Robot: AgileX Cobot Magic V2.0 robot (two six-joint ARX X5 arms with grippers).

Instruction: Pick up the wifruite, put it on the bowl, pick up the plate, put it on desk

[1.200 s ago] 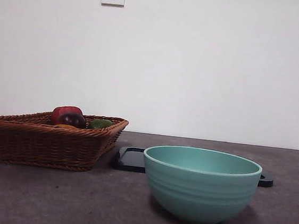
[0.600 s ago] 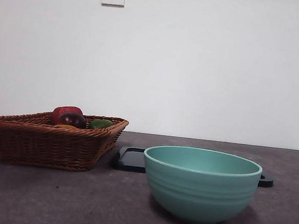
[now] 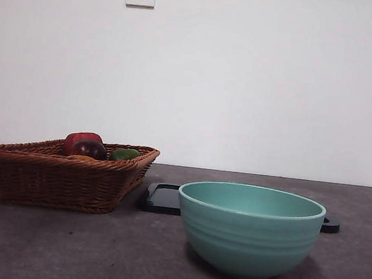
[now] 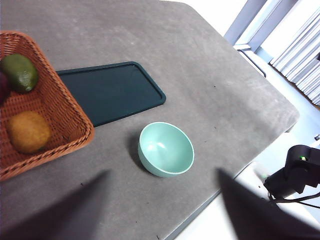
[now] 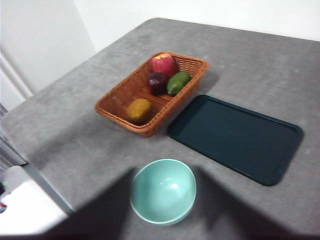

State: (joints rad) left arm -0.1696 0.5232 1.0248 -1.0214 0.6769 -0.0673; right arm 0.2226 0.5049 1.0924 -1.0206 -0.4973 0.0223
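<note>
Spreading under everything you see is the dark grey worktop (image 5: 260, 65), mottled like stone. On it lies a flat dark tray (image 5: 235, 137), empty, with a brown wicker basket (image 5: 117, 102) just beside one of its edges. Your mint-teal bowl (image 5: 163, 191) stands upright and empty on the worktop, near the tray and the basket but touching neither; from the front camera it is the nearest thing, with the tray behind it. In the basket sits a red apple (image 5: 163, 63), a dark purple-red fruit (image 5: 157, 81) against it, and a green fruit (image 5: 178, 83) beside those. The wifruite (image 5: 138, 110) lies alone toward the basket's other end, well apart from the bowl. Both your grippers hang high above the worktop, holding nothing. Only blurred dark shapes of the jaws show in each wrist view, but both grippers are partly open; whether the jaws are moving I cannot tell.
</note>
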